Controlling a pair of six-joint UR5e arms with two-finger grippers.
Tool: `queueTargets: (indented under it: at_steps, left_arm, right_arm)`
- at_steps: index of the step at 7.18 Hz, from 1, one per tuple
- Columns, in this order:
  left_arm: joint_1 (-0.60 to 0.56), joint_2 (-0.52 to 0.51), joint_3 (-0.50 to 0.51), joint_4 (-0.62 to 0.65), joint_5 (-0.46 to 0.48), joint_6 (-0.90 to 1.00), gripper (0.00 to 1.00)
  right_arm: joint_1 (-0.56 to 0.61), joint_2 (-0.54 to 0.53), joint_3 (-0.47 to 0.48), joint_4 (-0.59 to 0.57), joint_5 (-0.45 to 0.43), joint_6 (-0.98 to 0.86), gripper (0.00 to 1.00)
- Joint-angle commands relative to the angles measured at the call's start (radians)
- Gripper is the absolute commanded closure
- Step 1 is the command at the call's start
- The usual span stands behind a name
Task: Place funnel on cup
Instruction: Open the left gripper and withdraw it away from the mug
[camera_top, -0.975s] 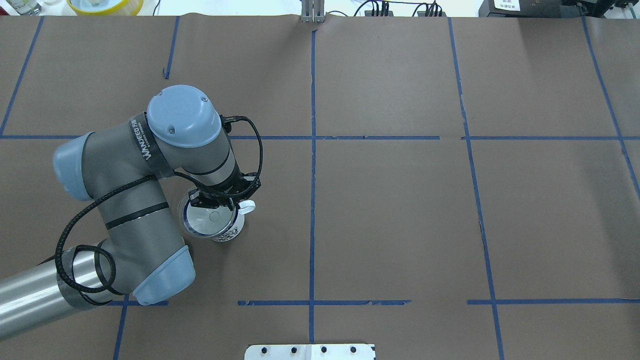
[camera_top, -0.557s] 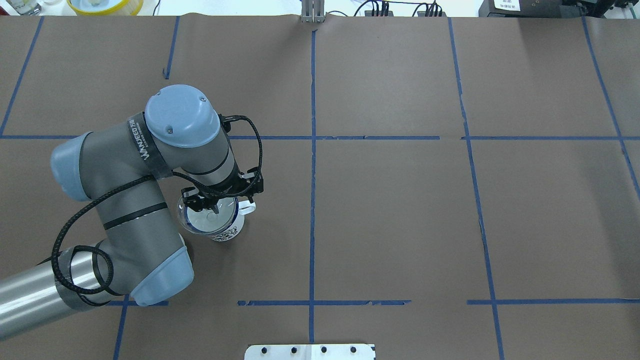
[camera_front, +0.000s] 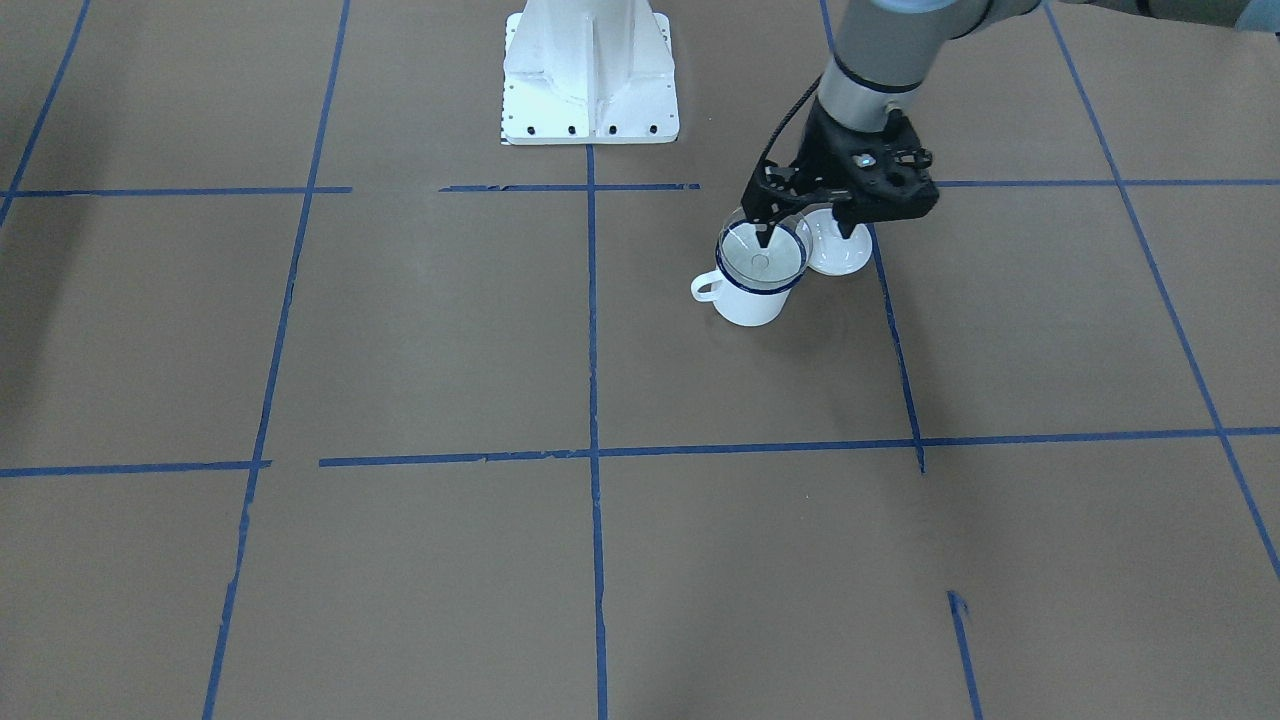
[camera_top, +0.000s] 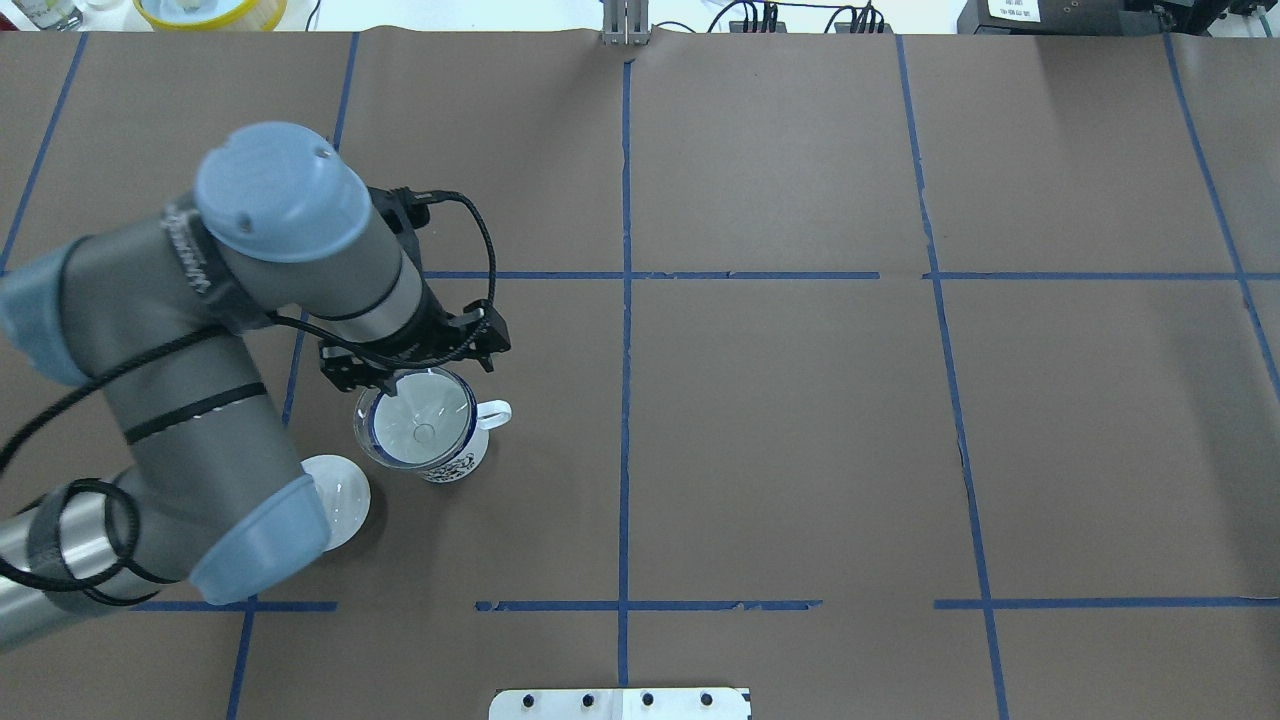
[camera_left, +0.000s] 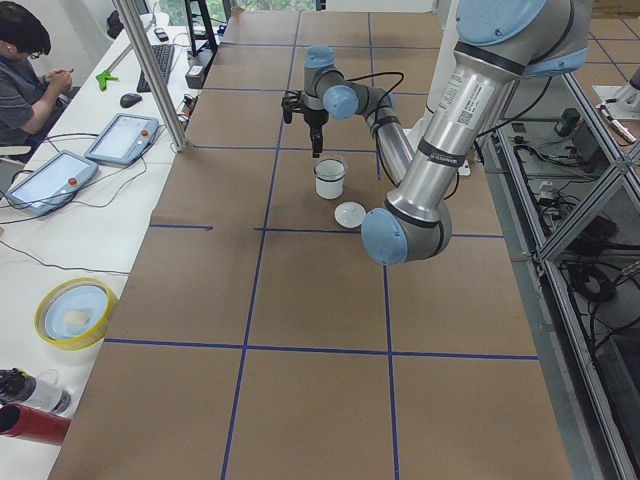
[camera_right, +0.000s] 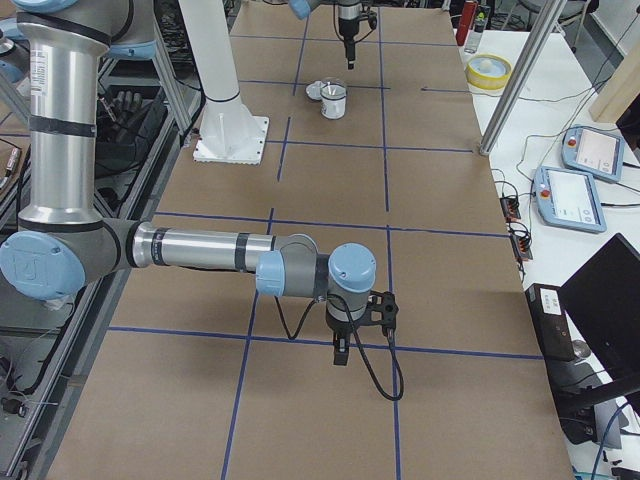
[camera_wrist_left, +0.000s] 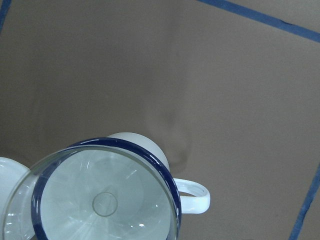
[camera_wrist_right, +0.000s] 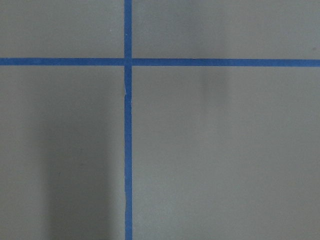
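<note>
The clear funnel (camera_top: 420, 420) sits in the mouth of the white mug (camera_top: 458, 466) with the dark blue rim, spout down. The front view shows the funnel (camera_front: 762, 255) in the mug (camera_front: 745, 305), whose handle points to that view's left. The left wrist view looks down on the funnel (camera_wrist_left: 105, 200) and the mug's handle (camera_wrist_left: 192, 195). My left gripper (camera_top: 420, 372) is open and empty, lifted just above the mug's far edge and off the funnel; it also shows in the front view (camera_front: 805, 232). My right gripper (camera_right: 340, 355) hangs over bare table far away; it is open.
A round white lid (camera_top: 340, 505) lies on the table beside the mug, partly under my left arm's elbow; it also shows in the front view (camera_front: 835, 250). The white robot base (camera_front: 590, 70) stands at the table's edge. Brown paper with blue tape lines covers the table.
My left gripper opened, let go of the funnel's rim and rose back off the mug. The left arm swung left, uncovering the white lid. The funnel stays in the mug.
</note>
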Motion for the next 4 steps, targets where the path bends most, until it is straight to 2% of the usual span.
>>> queueTargets:
  at_steps: [1,3,4]
  left_arm:
    - [-0.28,0.158,-0.024,-0.025,-0.169,0.452,0.0]
    - [-0.497,0.327,0.019,-0.024,-0.255,0.828,0.0]
    - [-0.624,0.381,0.092,-0.024,-0.257,1.038,0.0]
  right_arm:
    - [0.0,0.0,0.001,0.0,0.0,0.0,0.0]
    - [0.0,0.0,-0.001,0.0,0.0,0.0,0.0]
    - [0.0,0.0,0.001,0.0,0.0,0.0,0.0]
